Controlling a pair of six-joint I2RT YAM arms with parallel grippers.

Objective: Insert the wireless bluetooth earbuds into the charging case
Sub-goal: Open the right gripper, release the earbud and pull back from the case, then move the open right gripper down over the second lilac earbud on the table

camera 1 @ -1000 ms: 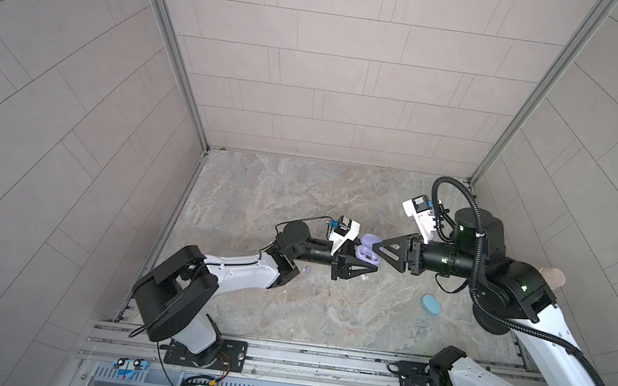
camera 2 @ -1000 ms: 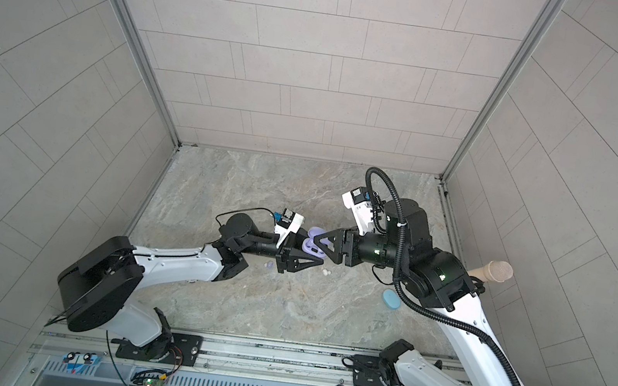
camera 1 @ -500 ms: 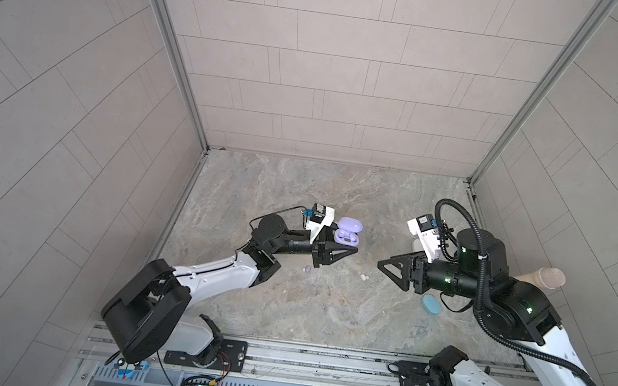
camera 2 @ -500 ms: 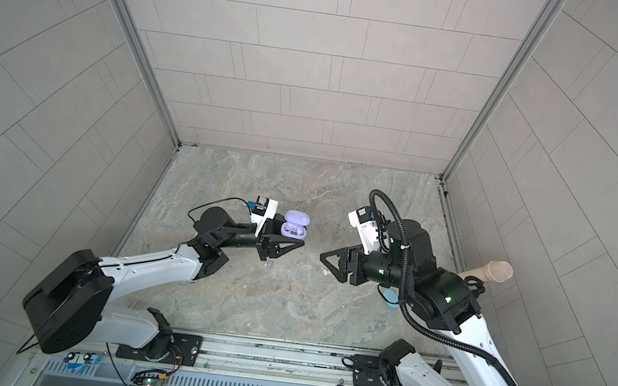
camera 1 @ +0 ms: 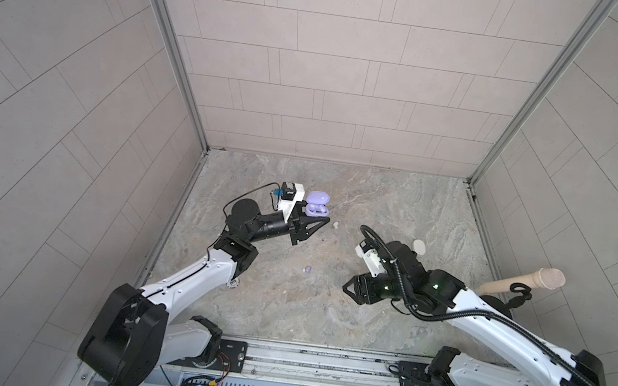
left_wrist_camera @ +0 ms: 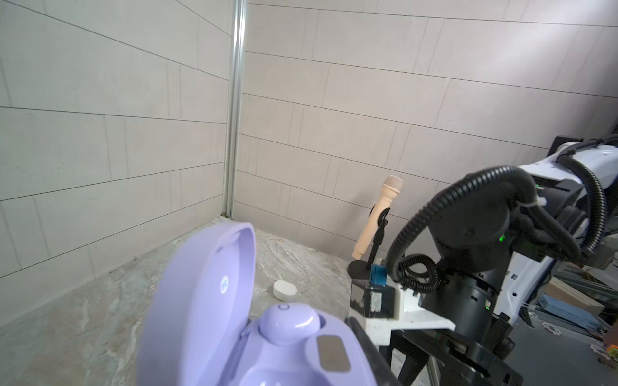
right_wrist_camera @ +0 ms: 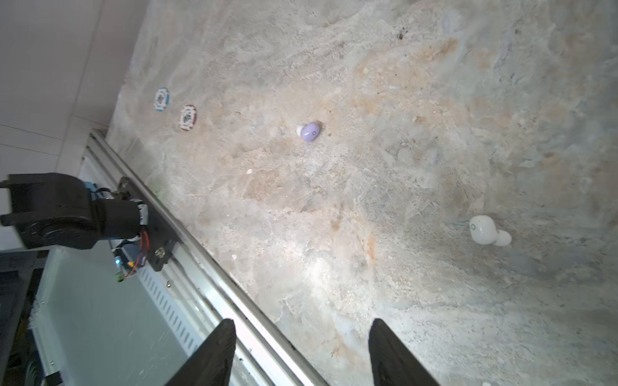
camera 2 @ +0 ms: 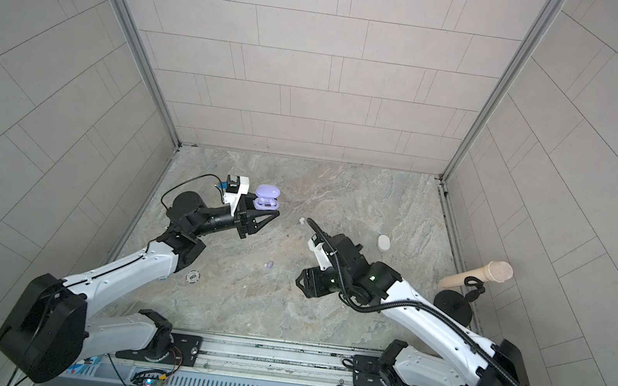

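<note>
Marbled stone tabletop (camera 1: 400, 198), pale tiled walls on three sides.

- Left fingers (camera 1: 313, 226): pressed tight on the lilac charging case (camera 1: 316, 205), which is carried clear of the surface toward the far left. The lid is open. A seated lilac earbud (left_wrist_camera: 289, 322) fills one well; the well beside it looks empty.
- Right fingers (right_wrist_camera: 217, 354): spread, nothing between them, low over the near right of the tabletop.
- Loose lilac earbud (right_wrist_camera: 310, 131): lies on the stone between the two arms, ahead of the right fingers and roughly on their centre line, well apart from the case.
- Its long axis, white tip to lilac body, seems to run across the gap, along the closing direction.

Judgement: the right arm is free and nearer, so the pickup falls to it, with a forward reach and perhaps a wrist turn to pinch the bud's shorter width. The white earbud (right_wrist_camera: 485, 230) lies off to one side, not this case's colour.
</note>
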